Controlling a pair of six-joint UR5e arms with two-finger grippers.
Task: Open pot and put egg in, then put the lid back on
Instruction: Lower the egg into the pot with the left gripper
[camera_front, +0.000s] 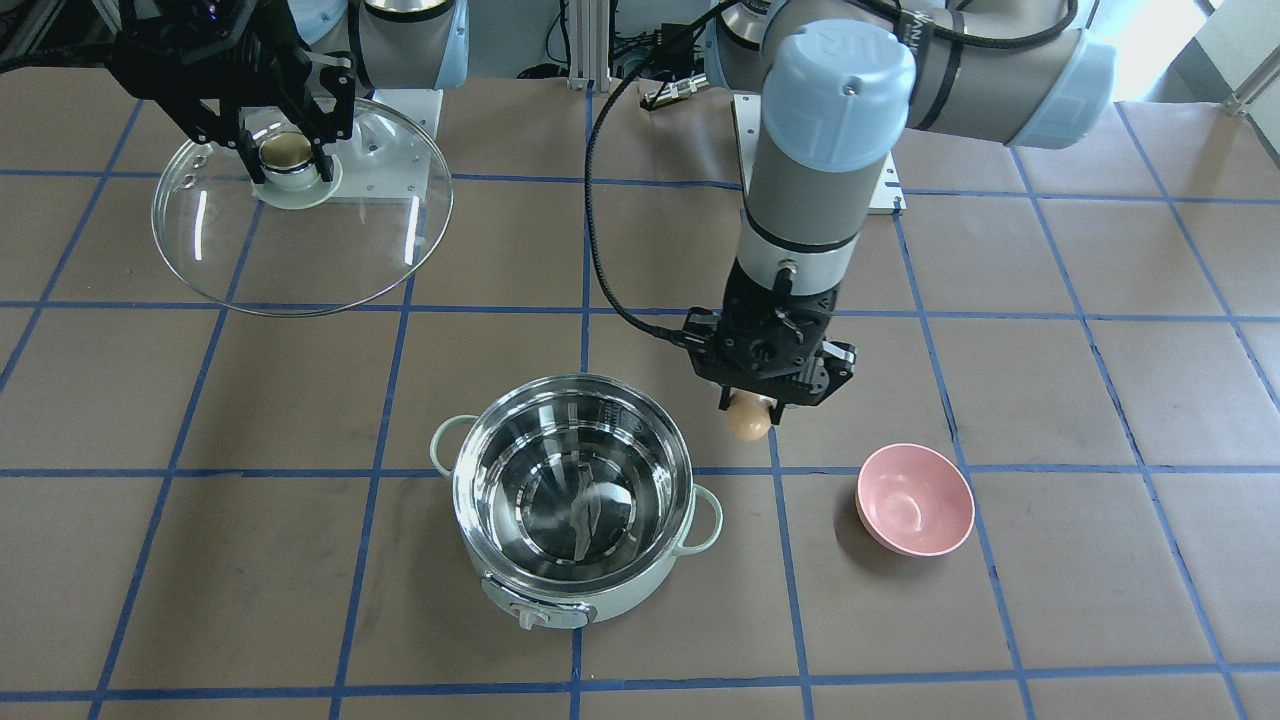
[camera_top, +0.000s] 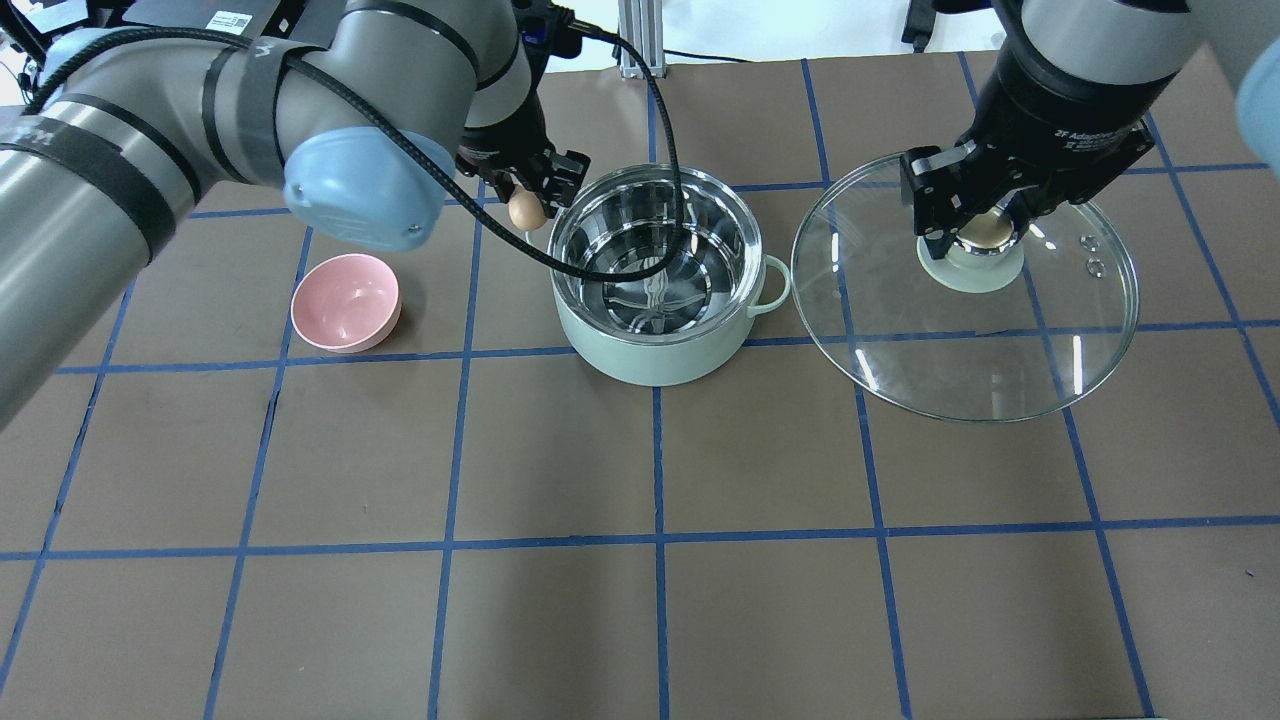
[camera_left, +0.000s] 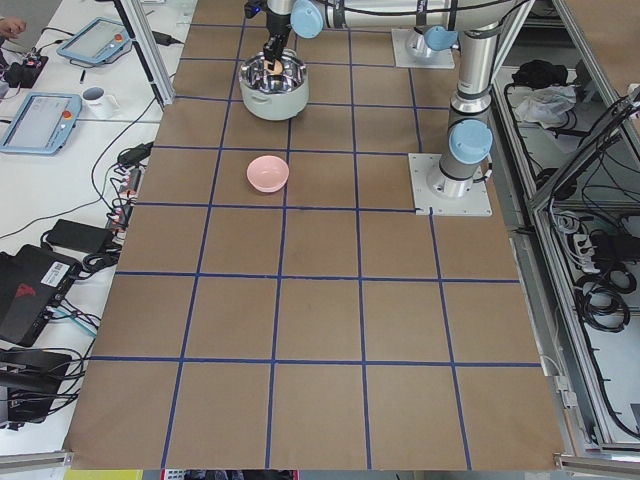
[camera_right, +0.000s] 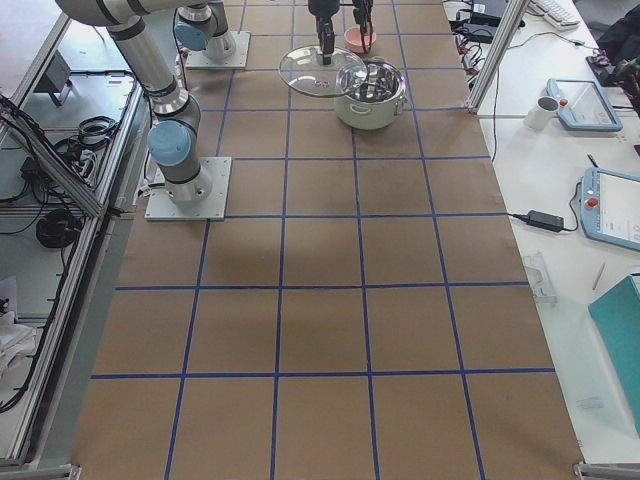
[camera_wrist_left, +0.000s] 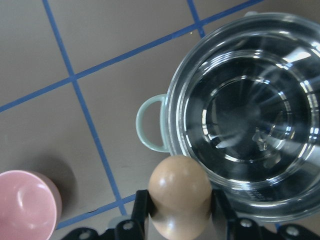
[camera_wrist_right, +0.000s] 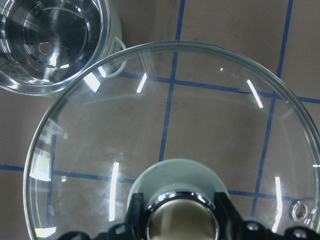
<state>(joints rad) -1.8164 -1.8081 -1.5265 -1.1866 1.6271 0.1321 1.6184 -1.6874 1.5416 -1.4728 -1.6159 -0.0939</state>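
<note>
Half done, judging by the layout: holds the egg (camera_top: 526, 210), long axis roughly along the downward-pointing fingers (camera_wrist_left: 141, 212), clamped in the left gripper (camera_top: 527, 203) just outside the rim of the open pot (camera_top: 650, 365), on the side facing the pink bowl (camera_top: 345, 300). Calls, most likely, for a short sideways carry toward the robot's right, over the steel interior, before any lowering and release. Grips the lid (camera_top: 960, 350) by its knob (camera_top: 968, 272) with the right gripper (camera_top: 985, 240) closed around it, off the pot and beside it on the opposite side.
</note>
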